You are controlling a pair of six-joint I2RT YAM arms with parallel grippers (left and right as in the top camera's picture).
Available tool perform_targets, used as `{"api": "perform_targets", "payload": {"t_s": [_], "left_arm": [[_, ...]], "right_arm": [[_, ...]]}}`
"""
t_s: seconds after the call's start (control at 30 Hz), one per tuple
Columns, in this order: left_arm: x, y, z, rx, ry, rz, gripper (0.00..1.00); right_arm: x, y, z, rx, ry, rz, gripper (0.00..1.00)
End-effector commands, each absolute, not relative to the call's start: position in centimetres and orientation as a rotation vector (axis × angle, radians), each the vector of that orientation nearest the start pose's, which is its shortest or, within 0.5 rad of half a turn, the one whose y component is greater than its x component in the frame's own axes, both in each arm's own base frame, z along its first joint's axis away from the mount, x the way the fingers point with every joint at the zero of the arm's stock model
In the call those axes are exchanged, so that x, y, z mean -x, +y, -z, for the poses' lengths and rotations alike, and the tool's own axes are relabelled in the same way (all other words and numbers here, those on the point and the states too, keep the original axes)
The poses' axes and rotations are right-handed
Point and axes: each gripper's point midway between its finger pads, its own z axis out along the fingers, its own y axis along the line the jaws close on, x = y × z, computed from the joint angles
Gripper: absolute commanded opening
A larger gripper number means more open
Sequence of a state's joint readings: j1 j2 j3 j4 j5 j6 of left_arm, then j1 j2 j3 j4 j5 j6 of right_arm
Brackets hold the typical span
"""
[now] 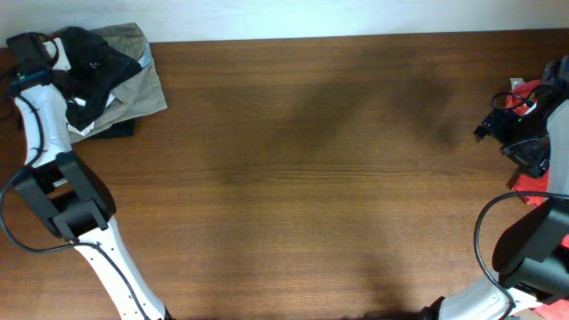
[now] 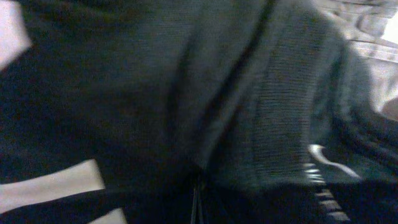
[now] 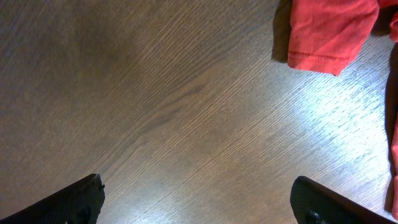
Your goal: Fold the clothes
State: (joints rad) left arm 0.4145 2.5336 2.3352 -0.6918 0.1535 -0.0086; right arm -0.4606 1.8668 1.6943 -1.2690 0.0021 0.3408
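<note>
Shirt (image 1: 93, 58), black, bunched atop khaki pile (image 1: 142, 89) at far-left corner of desk (image 1: 311, 178), likely light, limp, grippy, so pinch at ribbed collar (image 2: 280, 118); left tool (image 1: 55, 49) buried in cloth, cannot tell its grip; right tool (image 3: 199, 202) spread, empty, over desk's right side.

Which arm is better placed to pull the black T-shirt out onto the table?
Left. The left tool is right at the black T-shirt on the khaki garment; the right tool hangs open over the bare table by a red cloth at the opposite end.
</note>
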Motion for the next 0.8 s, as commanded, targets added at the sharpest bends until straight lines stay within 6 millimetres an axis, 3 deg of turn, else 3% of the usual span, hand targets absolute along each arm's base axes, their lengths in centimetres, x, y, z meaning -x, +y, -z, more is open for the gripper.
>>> {"api": "perform_targets", "payload": {"t_s": [0.0,0.07,0.17,0.23,0.3,0.37,0.53,0.6,0.67,0.77], "left_arm": [[-61.1,20.2,-9.3,0.348,2.404,0.048,0.01],[-61.1,20.4,-11.6,0.343,2.368,0.024,0.00],[-61.2,23.3,-16.9,0.380,2.243,-0.135,0.01],[-61.5,24.9,-18.8,0.393,2.171,-0.180,0.01],[-61.5,26.6,-18.4,0.428,2.149,-0.238,0.01],[-61.5,28.0,-16.8,0.463,2.155,-0.292,0.01],[-61.4,30.2,-7.2,0.517,2.255,-0.292,0.00],[-60.9,30.5,-4.8,0.534,2.295,-0.288,0.01],[-60.8,30.7,-5.2,0.539,2.293,-0.290,0.05],[-61.6,30.1,-11.4,0.502,2.202,-0.289,0.08]], "right_arm": [[-34.4,-17.1,-15.1,-1.176,2.731,0.020,0.99],[-34.4,-17.1,-15.1,-1.176,2.731,0.020,0.99],[-34.4,-17.1,-15.1,-1.176,2.731,0.020,0.99],[-34.4,-17.1,-15.1,-1.176,2.731,0.020,0.99],[-34.4,-17.1,-15.1,-1.176,2.731,0.020,0.99],[-34.4,-17.1,-15.1,-1.176,2.731,0.020,0.99],[-34.4,-17.1,-15.1,-1.176,2.731,0.020,0.99],[-34.4,-17.1,-15.1,-1.176,2.731,0.020,0.99],[-34.4,-17.1,-15.1,-1.176,2.731,0.020,0.98],[-34.4,-17.1,-15.1,-1.176,2.731,0.020,0.99]]}}
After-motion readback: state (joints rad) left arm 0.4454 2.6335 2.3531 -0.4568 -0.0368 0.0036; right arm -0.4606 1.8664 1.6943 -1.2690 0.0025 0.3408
